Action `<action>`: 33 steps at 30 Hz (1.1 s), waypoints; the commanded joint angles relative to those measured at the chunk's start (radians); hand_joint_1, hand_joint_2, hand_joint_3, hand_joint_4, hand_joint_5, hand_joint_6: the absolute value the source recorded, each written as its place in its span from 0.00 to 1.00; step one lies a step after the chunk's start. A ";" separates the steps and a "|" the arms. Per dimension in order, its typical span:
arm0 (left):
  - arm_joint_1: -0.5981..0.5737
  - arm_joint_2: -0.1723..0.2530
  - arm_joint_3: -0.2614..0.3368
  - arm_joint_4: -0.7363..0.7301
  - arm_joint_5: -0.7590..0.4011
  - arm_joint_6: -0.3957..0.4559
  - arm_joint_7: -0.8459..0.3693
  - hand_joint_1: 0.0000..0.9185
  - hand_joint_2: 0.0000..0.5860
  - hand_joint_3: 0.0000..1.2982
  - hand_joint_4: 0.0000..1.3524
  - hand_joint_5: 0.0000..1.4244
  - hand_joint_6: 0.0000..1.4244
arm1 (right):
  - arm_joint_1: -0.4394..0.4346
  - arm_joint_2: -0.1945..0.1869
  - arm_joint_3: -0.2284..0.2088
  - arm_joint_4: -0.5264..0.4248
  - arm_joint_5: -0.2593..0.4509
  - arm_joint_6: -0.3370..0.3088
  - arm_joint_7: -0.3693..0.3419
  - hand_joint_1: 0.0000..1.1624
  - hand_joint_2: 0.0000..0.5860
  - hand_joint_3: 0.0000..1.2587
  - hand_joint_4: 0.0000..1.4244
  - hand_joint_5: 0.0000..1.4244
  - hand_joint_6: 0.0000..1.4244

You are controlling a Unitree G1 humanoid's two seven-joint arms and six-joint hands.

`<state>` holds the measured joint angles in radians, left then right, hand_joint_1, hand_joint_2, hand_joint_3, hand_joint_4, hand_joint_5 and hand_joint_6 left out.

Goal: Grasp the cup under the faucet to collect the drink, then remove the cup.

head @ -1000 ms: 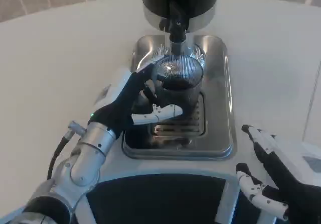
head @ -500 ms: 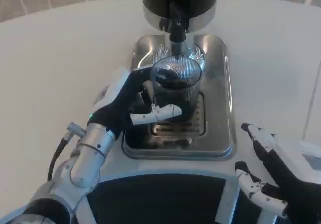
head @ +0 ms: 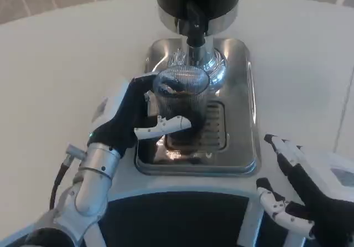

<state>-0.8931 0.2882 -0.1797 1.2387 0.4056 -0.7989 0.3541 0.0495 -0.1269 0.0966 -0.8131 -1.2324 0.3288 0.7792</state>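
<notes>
My left hand (head: 130,119) grips the ribbed cup (head: 181,106), fingers wrapped around its left side and one finger crossing its front; dark drink shows inside. The cup stands over the steel tray (head: 249,119), just in front of the faucet (head: 194,34) and slightly to its left. My right hand (head: 301,194) waits well to the right of the tray, low near my body, fingers spread and holding nothing. Compared with a second ago, the cup and my left hand have come toward me and leftward, out from under the faucet. The tray sits on a white table (head: 61,75).
</notes>
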 commanded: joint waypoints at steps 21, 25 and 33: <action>0.063 0.101 0.039 -0.043 -0.027 -0.139 -0.003 0.60 0.15 0.78 0.91 1.00 1.00 | -0.059 0.000 -0.001 0.058 0.005 0.011 -0.045 0.18 0.93 0.00 0.00 0.00 0.00; 0.081 0.122 0.064 -0.054 -0.040 -0.169 -0.019 0.60 0.15 0.78 0.91 1.00 1.00 | -0.061 0.000 -0.002 0.068 0.008 0.014 -0.055 0.18 0.93 0.00 0.00 0.00 0.00; 0.109 0.160 0.102 -0.063 -0.048 -0.198 -0.046 0.60 0.14 0.78 0.91 1.00 1.00 | -0.087 -0.015 0.000 0.111 0.028 0.008 -0.084 0.18 0.93 0.00 0.00 0.00 0.00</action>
<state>-0.8012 0.4222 -0.0975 1.1974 0.3892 -0.9501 0.3141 -0.0301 -0.1326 0.0955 -0.7141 -1.2142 0.3402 0.7133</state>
